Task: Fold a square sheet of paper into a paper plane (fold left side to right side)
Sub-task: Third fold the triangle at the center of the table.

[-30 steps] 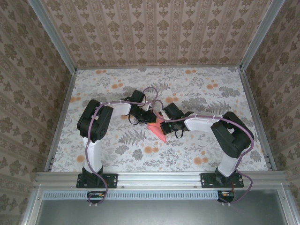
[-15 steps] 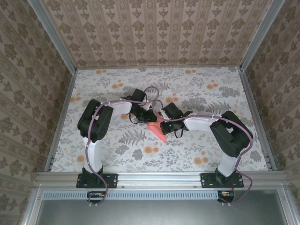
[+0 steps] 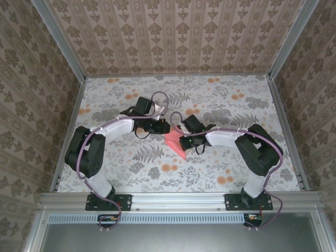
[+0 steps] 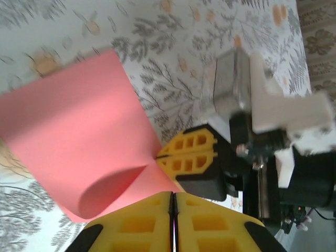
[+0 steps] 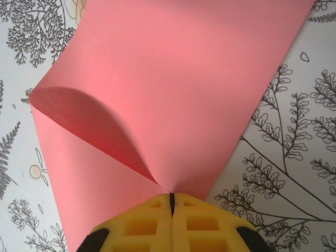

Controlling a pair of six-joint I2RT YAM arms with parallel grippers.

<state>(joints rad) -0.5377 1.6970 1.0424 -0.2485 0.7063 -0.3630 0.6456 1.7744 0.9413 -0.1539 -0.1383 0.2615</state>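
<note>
The square sheet of paper (image 3: 172, 143) is salmon pink and curls over on itself into a loose, uncreased fold at mid-table. My left gripper (image 3: 161, 128) sits at its upper left edge, and my right gripper (image 3: 181, 140) at its right. In the left wrist view the left gripper (image 4: 173, 194) is nearly shut with none of the paper (image 4: 73, 136) in its slit; the right gripper's yellow fingers (image 4: 191, 152) pinch the paper just beyond. In the right wrist view the right gripper (image 5: 171, 196) is shut on the point where the paper's (image 5: 178, 73) two layers meet.
The flowered tablecloth (image 3: 226, 105) covers the table, with patterned walls (image 3: 178, 37) on three sides and a metal rail (image 3: 178, 199) along the near edge. Both arms lean in toward the middle; open cloth lies to the far left, right and back.
My left arm's elbow has swung out to the left and lower, and its gripper has shifted slightly up and left at the paper's edge. The right arm has hardly moved.
</note>
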